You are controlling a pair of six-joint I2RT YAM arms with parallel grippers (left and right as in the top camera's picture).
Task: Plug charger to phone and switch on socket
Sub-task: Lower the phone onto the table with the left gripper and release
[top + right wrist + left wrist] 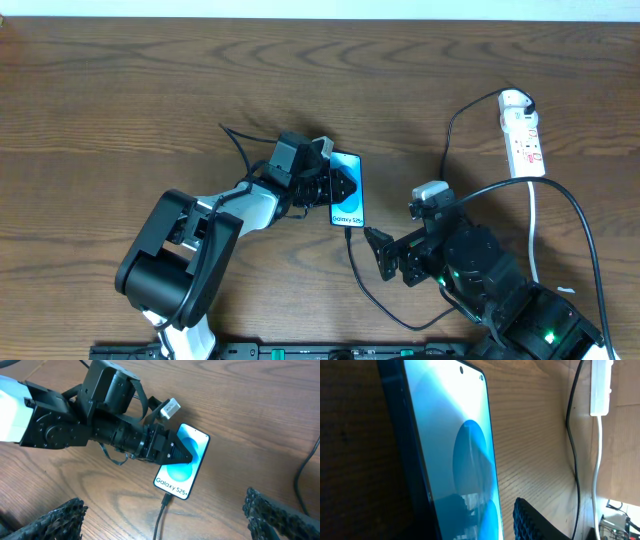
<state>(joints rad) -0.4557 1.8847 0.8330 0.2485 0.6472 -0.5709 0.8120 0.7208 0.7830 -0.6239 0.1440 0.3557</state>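
The phone [350, 200] lies on the wooden table with its blue-teal screen up; it also shows in the right wrist view [181, 472] and the left wrist view [460, 445]. My left gripper [340, 186] reaches in from the left and is partly open at the phone's left side [182, 455]. The charger's black plug tip [166, 500] sits in the phone's bottom edge, and its cable [365, 285] loops toward me. My right gripper [381, 257] is open and empty just below the phone, with the cable just left of its fingers [162, 512]. The socket [522, 135] lies at the far right.
The socket's thick white cord [535, 220] runs down the right side toward my right arm. The black cable [455, 125] arcs up to the socket's rounded end. The socket's end and both cords also show in the left wrist view [600, 385].
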